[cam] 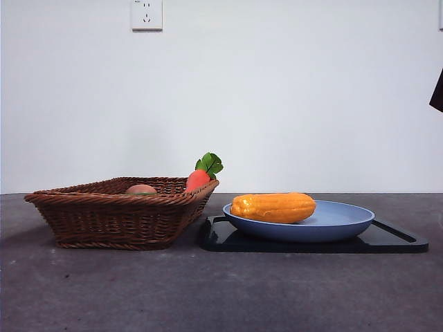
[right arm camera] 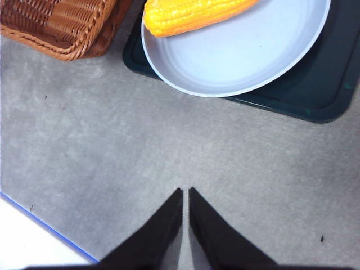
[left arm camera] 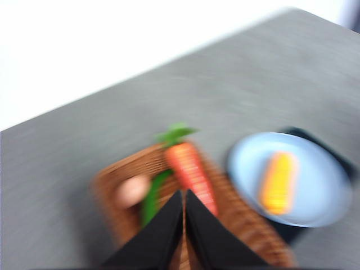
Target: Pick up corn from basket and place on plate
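The orange-yellow corn [cam: 273,207] lies on its side on the blue plate [cam: 346,223], toward the plate's left half; it shows too in both wrist views as the corn [left arm camera: 277,181] and corn [right arm camera: 191,13] on the plate [right arm camera: 247,56]. The brown wicker basket [cam: 111,214] stands left of the plate. My left gripper [left arm camera: 184,194] is shut and empty, high above the basket [left arm camera: 236,219] in a blurred view. My right gripper [right arm camera: 185,191] is shut and empty over bare table, well apart from the plate.
A black tray [cam: 401,242] lies under the plate. In the basket rest a red-orange carrot [cam: 199,178] with green leaves and a round peach-coloured item [cam: 141,189]. A black arm tip [cam: 437,91] shows at the right edge. A wall socket [cam: 147,14] is behind.
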Tool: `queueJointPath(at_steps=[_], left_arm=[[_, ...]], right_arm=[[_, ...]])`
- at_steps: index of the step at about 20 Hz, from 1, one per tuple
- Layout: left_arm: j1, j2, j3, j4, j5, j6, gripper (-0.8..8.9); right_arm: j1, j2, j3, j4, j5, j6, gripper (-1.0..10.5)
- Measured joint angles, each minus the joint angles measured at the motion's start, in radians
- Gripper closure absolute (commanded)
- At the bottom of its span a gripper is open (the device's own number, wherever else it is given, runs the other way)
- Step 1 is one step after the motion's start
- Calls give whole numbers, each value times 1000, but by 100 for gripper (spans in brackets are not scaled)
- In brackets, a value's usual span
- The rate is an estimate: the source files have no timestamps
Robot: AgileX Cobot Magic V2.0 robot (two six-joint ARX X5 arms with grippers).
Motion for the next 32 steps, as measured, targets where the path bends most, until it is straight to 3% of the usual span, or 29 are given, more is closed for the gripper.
queueJointPath(at_steps=[4,7,10,13,20,26,32], left_arm=[[151,-325,-364,285,-11,-50,806],[197,-507,-620,486,-133,-104,806],[203,-652,-833,589,-234,-150,806],[204,-801,-993,606,-297,-169,806],[208,-1043,-1256,596,-306,-199,806],[208,-1152,-1330,468,-307,-233,806],[208,-1152,-1330,460,-309,-257,806]], right_arm=[[0,0,0,0,0,0,944],[0,0,0,0,0,0,944],[0,0,0,0,0,0,944],[0,0,0,0,0,0,944],[0,0,0,0,0,0,944],[0,0,0,0,0,0,944],[0,0,0,1,0,0,944]])
